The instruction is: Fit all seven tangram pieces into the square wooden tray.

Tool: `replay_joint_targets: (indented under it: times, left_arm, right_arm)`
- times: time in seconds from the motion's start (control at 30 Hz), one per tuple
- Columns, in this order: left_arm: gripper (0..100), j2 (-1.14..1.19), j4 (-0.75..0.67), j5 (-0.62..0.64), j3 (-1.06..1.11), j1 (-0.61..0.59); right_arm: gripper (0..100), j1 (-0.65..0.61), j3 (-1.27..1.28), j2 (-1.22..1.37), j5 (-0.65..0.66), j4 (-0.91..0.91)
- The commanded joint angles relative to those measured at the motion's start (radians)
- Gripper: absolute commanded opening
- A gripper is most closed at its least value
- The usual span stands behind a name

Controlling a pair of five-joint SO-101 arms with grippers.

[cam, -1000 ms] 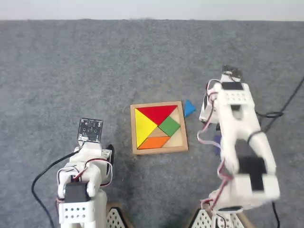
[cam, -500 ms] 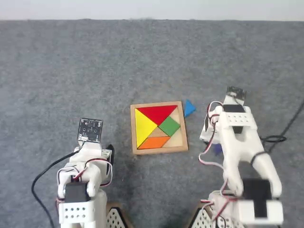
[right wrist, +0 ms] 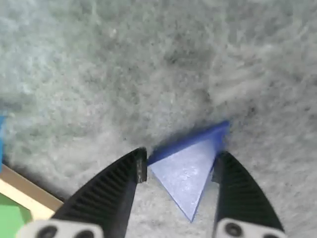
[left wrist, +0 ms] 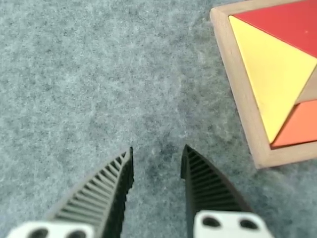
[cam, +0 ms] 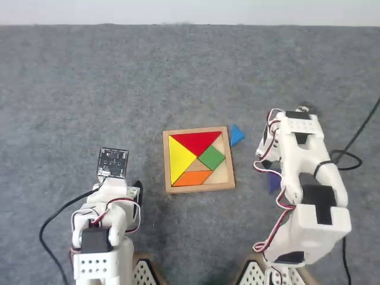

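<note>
The square wooden tray [cam: 227, 178] lies mid-table and holds a red triangle [cam: 196, 142], a yellow triangle [cam: 179, 158], a green square [cam: 211, 157] and an orange piece [cam: 193, 177]. A light blue piece [cam: 237, 135] lies on the carpet just off the tray's far right corner. A dark blue triangle [right wrist: 189, 171] lies flat on the carpet to the right of the tray, between the fingers of my right gripper [right wrist: 180, 163], which is open and straddles it. My left gripper [left wrist: 156, 163] is open over bare carpet, left of the tray's near corner [left wrist: 247, 119].
Grey carpet covers the whole table. The right arm [cam: 303, 172] hangs over the dark blue triangle [cam: 273, 181] and hides part of it from above. The left arm [cam: 107, 208] sits at the near left. A black cable [cam: 356, 133] trails at the right edge.
The right arm has pulled back from the far side toward the near edge and come down around the dark blue triangle. The left arm has not moved.
</note>
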Motion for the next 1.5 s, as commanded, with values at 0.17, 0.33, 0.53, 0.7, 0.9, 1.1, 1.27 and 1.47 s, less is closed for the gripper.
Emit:
replay_joint_targets:
  times: [0.17, 0.33, 0.53, 0.7, 0.9, 1.1, 1.27, 1.47]
  left_arm:
    - [15, -0.028, 0.009, -0.006, -0.008, 0.0]
    - [15, -0.028, 0.009, -0.006, -0.008, 0.0]
    - [15, -0.028, 0.009, -0.006, -0.008, 0.0]
    - [15, -0.028, 0.009, -0.006, -0.008, 0.0]
    - [15, -0.028, 0.009, -0.006, -0.008, 0.0]
    - [15, -0.028, 0.009, -0.006, -0.008, 0.0]
    - [15, -0.028, 0.009, -0.006, -0.008, 0.0]
    - [15, -0.028, 0.009, -0.006, -0.008, 0.0]
  right_arm:
    - [18.0, 0.005, -0.032, -0.005, -0.048, 0.002]
    - [17.9, 0.005, -0.034, -0.005, 0.008, -0.007]
    - [10.7, 0.007, -0.143, -0.005, 0.354, -0.01]
    - [13.2, -0.068, -0.204, -0.016, 0.583, 0.042]
    - [27.3, -0.151, -0.206, -0.005, 0.77, 0.145]
    - [26.9, -0.111, -0.129, -0.004, 0.764, 0.111]
    - [26.8, -0.087, -0.029, -0.004, 0.761, -0.012]
    - [26.7, -0.087, 0.011, -0.004, 0.69, -0.05]
